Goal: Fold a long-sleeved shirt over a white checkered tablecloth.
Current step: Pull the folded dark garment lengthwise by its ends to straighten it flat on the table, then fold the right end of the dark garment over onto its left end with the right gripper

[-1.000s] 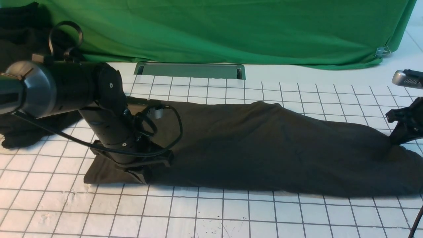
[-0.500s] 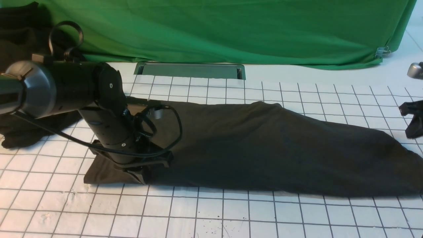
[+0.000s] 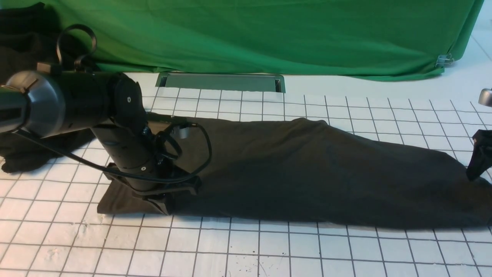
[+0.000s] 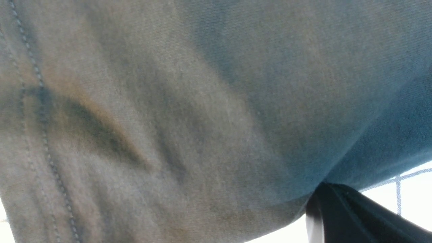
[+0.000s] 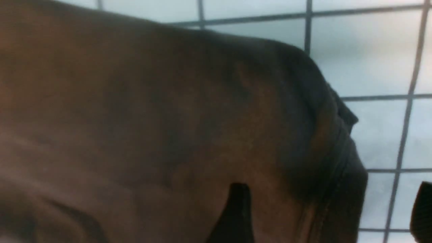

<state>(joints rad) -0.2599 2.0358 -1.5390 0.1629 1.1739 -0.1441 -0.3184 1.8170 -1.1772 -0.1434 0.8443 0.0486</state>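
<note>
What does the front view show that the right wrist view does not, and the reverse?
Front view only: the left gripper pressed on the long-sleeved shirt near its left end, the green drape, and a second black garment at far left. Right wrist view only: the right gripper's fingers spread apart above the shirt's edge. Both: the shirt lying on the white checkered tablecloth.

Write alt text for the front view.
A dark long-sleeved shirt, folded into a long band, lies across a white checkered tablecloth. The left gripper presses its left end; the right gripper hangs at its right end. Green drape behind.
</note>
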